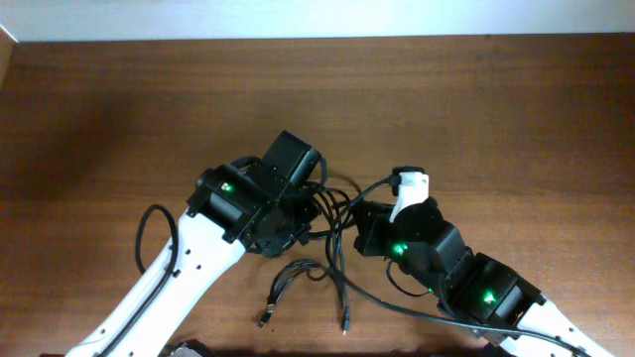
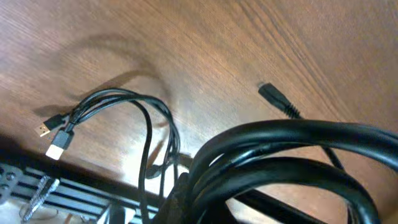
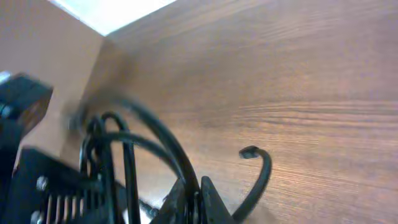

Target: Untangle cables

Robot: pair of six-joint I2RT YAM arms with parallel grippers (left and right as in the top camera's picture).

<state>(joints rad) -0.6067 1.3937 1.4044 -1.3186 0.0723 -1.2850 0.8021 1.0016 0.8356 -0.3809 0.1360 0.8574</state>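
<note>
At the middle of the wooden table (image 1: pixel 496 99), in the overhead view, the black cables (image 1: pixel 332 203) lie as a knot of overlapping loops between the two arms, with the left arm reaching in from 7 o'clock and the right arm from 5 o'clock. From the knot two loose strands (image 1: pixel 298 273) trail toward 6 o'clock and end in small plugs on the bare wood, apart from each other. The left gripper (image 1: pixel 303 210) sits at the knot's 9 o'clock edge, right against the loops; its fingers are together, partly covered by thick cable looming close in the left wrist view. That same view shows a gold-tipped plug (image 2: pixel 42 129) and a white-tipped plug (image 2: pixel 57 146) side by side at 8 o'clock, and a small black plug (image 2: pixel 273 96) alone at 2 o'clock. In the right wrist view the right gripper (image 3: pixel 193 202) has its fingertips pinched on one cable, which arcs up toward 10 o'clock, while another free cable end (image 3: pixel 250 152) curls just above the wood at 4 o'clock.
</note>
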